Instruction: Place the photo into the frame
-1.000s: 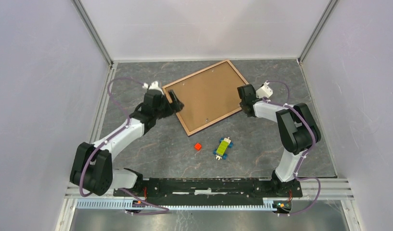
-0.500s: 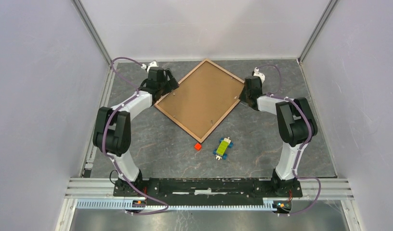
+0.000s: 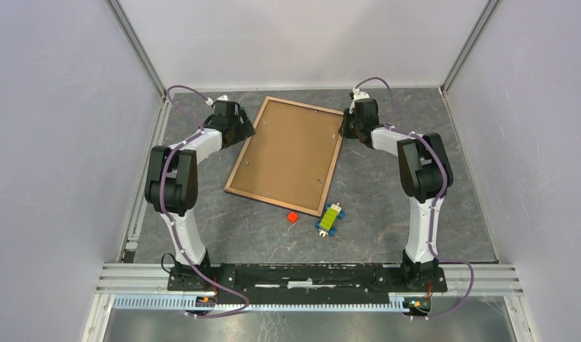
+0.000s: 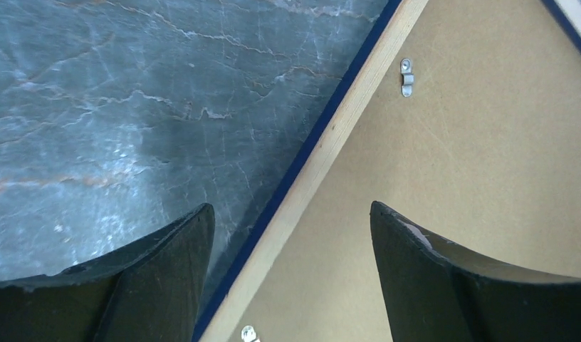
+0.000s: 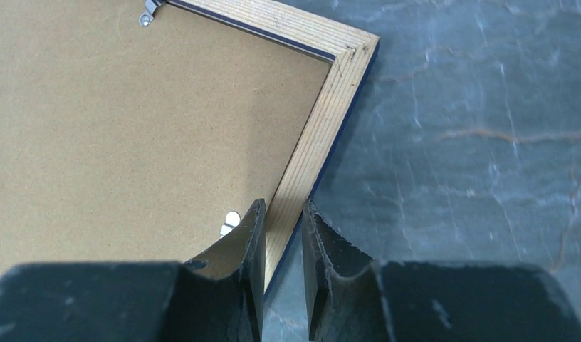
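Observation:
The frame [image 3: 273, 202] lies face down in the middle of the table, light wood rails up, with a brown backing board [image 3: 288, 153] filling it. The photo is hidden. My left gripper [image 3: 248, 130] is open at the frame's far left side. In the left wrist view its gripper [image 4: 291, 206] straddles the wood rail [image 4: 344, 121] with a gap on each side. My right gripper [image 3: 342, 128] is at the far right corner. Seen from the right wrist, this gripper [image 5: 282, 206] is shut on the rail [image 5: 330, 128].
A small red block [image 3: 292, 216] and a yellow-green and blue toy [image 3: 330, 217] lie just beyond the frame's near edge. Metal clips [image 4: 406, 77] sit along the backing board. Enclosure walls stand close behind and to both sides.
The frame has turned on the table, from a diamond to nearly upright, its near edge now by the red block. Both grippers have moved towards the back wall.

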Robot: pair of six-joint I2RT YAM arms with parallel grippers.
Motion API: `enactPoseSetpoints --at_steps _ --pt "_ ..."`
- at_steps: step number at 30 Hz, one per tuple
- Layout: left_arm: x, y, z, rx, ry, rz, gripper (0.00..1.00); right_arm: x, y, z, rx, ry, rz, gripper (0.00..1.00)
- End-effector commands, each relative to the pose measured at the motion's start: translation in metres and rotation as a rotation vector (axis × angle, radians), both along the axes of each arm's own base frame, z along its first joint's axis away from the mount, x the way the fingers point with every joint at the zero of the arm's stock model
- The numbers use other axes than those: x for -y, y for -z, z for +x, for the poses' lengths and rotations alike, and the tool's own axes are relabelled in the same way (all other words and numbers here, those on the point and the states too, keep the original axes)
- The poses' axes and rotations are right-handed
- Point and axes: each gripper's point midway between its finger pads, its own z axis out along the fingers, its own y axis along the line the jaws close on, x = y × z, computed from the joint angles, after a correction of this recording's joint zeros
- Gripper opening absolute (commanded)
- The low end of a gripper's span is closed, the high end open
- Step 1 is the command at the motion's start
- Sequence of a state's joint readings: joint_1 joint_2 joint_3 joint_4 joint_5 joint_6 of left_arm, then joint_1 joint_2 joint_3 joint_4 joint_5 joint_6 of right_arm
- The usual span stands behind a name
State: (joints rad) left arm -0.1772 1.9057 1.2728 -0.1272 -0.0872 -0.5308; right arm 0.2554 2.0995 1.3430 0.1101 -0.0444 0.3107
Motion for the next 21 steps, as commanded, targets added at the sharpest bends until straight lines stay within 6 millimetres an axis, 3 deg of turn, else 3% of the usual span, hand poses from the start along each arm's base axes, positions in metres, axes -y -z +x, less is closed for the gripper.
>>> enactPoseSetpoints --at_steps 1,8,13,15,21 --pt "0.018 0.015 0.008 -0.047 0.108 -0.029 0.82 -0.019 -0.015 0.022 0.059 -0.141 -0.04 0.0" --pt "0.025 0.032 0.006 -0.122 0.155 -0.04 0.55 -0.035 -0.025 0.049 0.104 -0.223 -0.064 0.04" --pt "0.027 0.035 0.003 -0.141 0.168 -0.048 0.41 -0.027 -0.024 0.044 0.105 -0.16 -0.049 0.38" --pt "0.027 0.034 0.002 -0.141 0.165 -0.048 0.38 -0.029 -0.027 0.04 0.105 -0.145 -0.027 0.45" --pt "0.025 0.033 0.0 -0.135 0.149 -0.048 0.27 -0.024 -0.022 0.028 0.082 -0.073 -0.06 0.53"
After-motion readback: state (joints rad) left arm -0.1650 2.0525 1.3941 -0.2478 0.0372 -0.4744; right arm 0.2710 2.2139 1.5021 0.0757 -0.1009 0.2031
